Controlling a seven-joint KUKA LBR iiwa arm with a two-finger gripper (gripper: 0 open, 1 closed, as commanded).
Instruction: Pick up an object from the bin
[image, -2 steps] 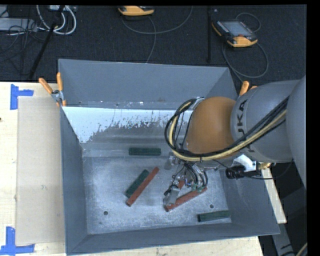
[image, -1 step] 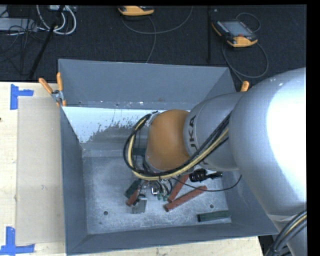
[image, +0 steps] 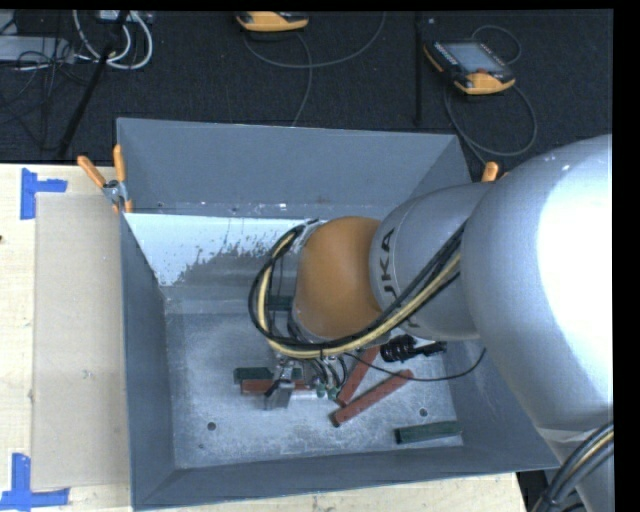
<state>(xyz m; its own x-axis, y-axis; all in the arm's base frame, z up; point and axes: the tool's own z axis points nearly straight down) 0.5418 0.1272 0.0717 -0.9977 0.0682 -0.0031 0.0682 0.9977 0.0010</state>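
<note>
Block of dark green colour (image: 427, 434) lies flat by the near wall of the bin (image: 150, 400), towards the right. A little farther, two red-brown sticks (image: 372, 393) lie at an angle to each other. Left of them the gripper (image: 283, 390) is low over the middle of the floor, just beside a small dark green and red piece (image: 253, 376). I cannot tell whether the pincer is spread or pressed together. Farther still, the arm's orange cover (image: 335, 275) sits above it.

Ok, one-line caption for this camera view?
Gripper low in the grey bin, beside brown sticks; a dark green block lies apart.
</note>
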